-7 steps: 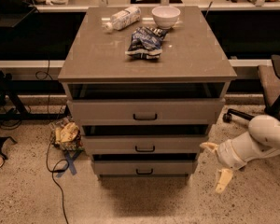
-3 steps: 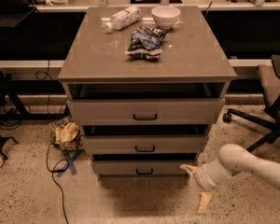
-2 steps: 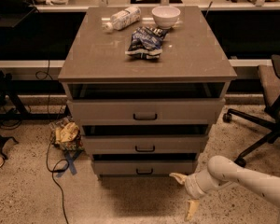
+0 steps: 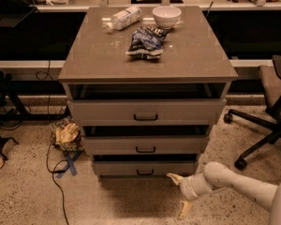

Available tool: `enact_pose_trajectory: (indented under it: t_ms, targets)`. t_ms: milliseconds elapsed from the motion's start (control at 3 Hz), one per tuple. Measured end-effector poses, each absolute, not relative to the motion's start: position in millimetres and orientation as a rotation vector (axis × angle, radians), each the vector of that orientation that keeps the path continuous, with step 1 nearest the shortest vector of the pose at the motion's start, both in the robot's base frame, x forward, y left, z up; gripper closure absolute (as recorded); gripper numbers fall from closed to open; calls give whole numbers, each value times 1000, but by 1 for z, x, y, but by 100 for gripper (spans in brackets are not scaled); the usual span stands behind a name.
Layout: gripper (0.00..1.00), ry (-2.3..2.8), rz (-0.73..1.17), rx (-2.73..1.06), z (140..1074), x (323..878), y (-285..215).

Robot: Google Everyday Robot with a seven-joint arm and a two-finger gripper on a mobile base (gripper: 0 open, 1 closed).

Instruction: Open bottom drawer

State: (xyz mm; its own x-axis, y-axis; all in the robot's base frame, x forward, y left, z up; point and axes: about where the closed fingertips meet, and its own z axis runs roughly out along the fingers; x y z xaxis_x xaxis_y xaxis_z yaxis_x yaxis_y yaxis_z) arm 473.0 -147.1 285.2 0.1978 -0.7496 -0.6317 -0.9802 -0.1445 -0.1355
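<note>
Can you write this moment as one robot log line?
claw: open, low, right of handle | bottom drawer: handle not yet gripped

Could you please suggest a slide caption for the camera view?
The gripper, fingers open, low near the floor by the bottom drawer; bowl, bottle and snack bag on the cabinet top.

1. The table (image 4: 196, 60), a grey-brown cabinet top, carries three things.
2. A plastic bottle (image 4: 124, 18) lies at 11 o'clock, a white bowl (image 4: 166, 16) stands at 12, and a snack bag (image 4: 145, 41) lies just above centre.
3. The end effector (image 4: 179, 193), fingers spread, hangs low over the floor (image 4: 28, 196) at the cabinet's 5 o'clock.
</note>
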Motion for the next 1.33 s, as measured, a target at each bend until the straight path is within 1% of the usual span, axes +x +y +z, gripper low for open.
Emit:
enact_pose_trajectory:
  t_ms: [667, 1000, 1333]
  targets:
    - [0, 1578, 510, -1750, 222, 538, -126]
    - [0, 1581, 504, -1747, 221, 541, -128]
    - [0, 1553, 432, -1743, 218, 554, -123]
